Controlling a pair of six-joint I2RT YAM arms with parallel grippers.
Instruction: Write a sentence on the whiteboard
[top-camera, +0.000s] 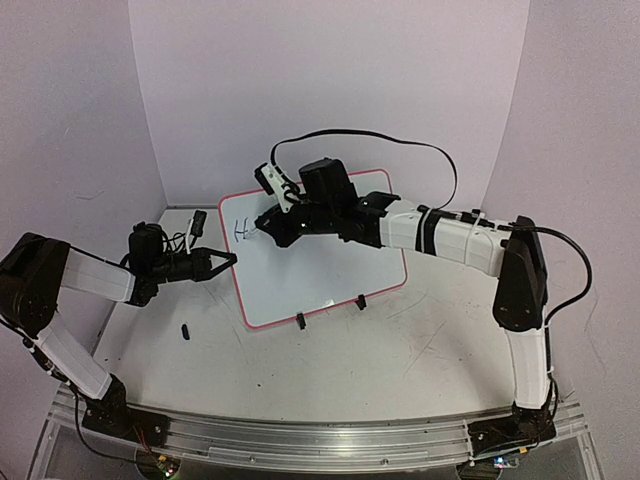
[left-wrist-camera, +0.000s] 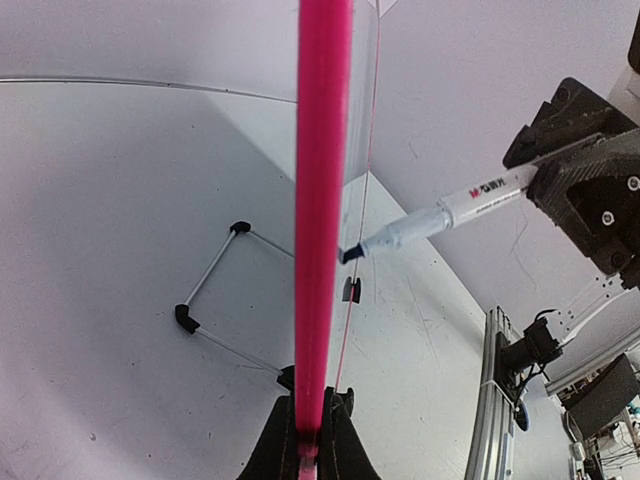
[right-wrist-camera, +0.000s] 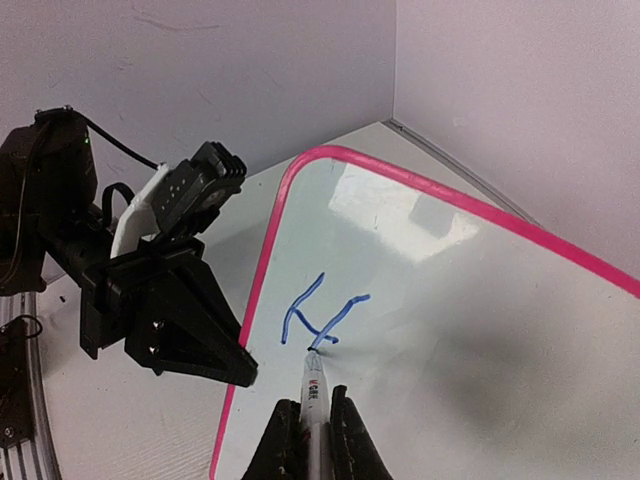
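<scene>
Left tool (top-camera: 231, 258) clamps left rim of whiteboard (top-camera: 330, 270). Right tool (right-wrist-camera: 312, 428) pinches marker (left-wrist-camera: 470, 195), tip on blue lettering (right-wrist-camera: 322, 315). Small black object (top-camera: 185, 330) lies left of whiteboard.

Table (top-camera: 420, 370) lies open before the whiteboard (top-camera: 330, 275), save one black piece (top-camera: 185, 330).

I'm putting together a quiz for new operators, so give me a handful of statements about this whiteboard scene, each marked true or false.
1. The right claw holds a marker with its tip on the whiteboard. True.
2. The whole sentence is on the board. False: only one blue letter, apparently an H, is there.
3. The left claw is shut on the whiteboard's pink rim. True.
4. The whiteboard lies flat on the table. False: it stands propped at a tilt on black clip feet.
5. The writing is red. False: it is blue.
</scene>
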